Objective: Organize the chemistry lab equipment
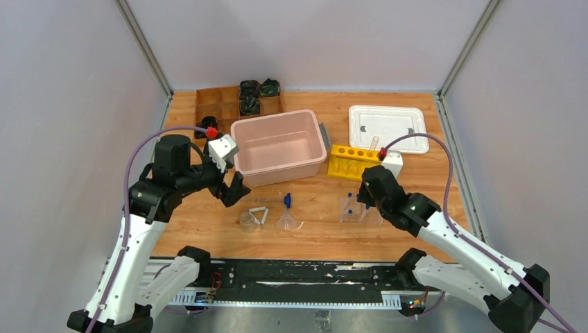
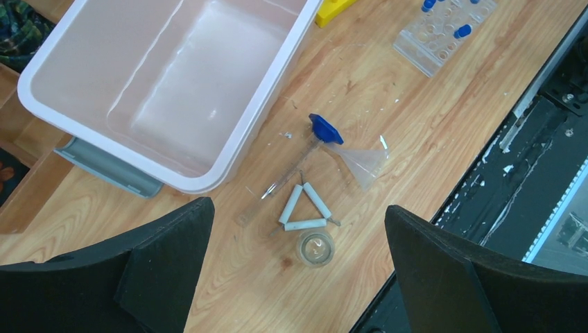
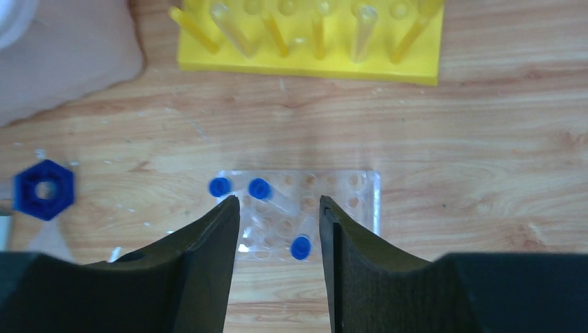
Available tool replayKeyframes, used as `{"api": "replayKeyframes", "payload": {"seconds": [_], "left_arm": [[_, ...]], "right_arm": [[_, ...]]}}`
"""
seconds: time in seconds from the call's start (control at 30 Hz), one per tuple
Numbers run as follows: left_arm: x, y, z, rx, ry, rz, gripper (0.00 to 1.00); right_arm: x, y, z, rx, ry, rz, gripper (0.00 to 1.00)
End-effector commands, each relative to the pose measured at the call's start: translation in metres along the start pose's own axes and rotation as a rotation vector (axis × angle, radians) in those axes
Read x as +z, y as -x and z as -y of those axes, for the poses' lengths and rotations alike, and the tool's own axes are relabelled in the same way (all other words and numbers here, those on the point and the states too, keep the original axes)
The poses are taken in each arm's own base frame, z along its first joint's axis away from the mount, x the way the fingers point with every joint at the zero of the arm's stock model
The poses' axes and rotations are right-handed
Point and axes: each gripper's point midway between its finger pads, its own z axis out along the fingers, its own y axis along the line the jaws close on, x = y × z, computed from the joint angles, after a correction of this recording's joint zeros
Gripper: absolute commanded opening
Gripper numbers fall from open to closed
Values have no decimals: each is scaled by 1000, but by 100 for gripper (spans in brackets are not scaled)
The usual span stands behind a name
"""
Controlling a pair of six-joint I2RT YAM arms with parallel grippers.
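Right hand [image 3: 279,202] hovering, fingers parted, over clear rectangular tray [image 3: 364,208] holding blue-capped clear tubes [image 3: 259,188]; left hand [image 2: 295,207] hanging spread wide.

Near the near edge of my table [image 1: 416,182], left of centre, a small clear beaker [image 2: 315,248] stands upright, mouth up. Just behind it a white wire triangle [image 2: 305,225] lies flat. A thin clear rod [image 2: 286,173] with a blue hexagonal tip lies beside the triangle. A clear funnel [image 2: 364,163] lies on its side, narrow end at that tip. Right of centre, a clear rectangular tray [image 3: 347,201] with rows of holes sits flat, with four blue-capped tubes [image 3: 259,188] in it. Behind it, mid-table, a yellow rack [image 1: 353,163] holds a clear tube [image 1: 374,143] upright near its right end.
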Motion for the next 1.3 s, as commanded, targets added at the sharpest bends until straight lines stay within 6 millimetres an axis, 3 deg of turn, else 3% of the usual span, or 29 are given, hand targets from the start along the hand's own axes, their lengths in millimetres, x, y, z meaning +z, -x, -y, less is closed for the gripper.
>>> {"api": "replayKeyframes", "payload": {"seconds": [0.0,0.1,0.27,0.37,0.47,0.6,0.83,1.1,1.27], "left_arm": [[-3,7,-4,-5,29,7,100],[-2,2,-8,-4,47,-12,100],[-1,-9,-13,9,69,-48,100],[-3,-15,-16,25,89,-72,100],[-6,-19,-18,33,105,-90,100],[-8,-23,-17,33,112,-96,100],[-11,-21,-17,34,125,-88,100],[-13,-16,-19,22,141,-80,100],[-15,-14,-19,26,142,-73,100]], "right_arm": [[-16,25,-43,15,131,-1,49],[-17,23,-95,-36,224,-64,50],[-12,-8,-180,-185,329,-165,58],[2,-26,-217,-278,370,-205,59],[16,-43,-239,-329,390,-257,58],[31,-58,-251,-352,385,-294,54],[50,-79,-248,-369,345,-315,45],[60,-83,-244,-375,318,-298,15],[58,-82,-245,-379,327,-295,3]]}}
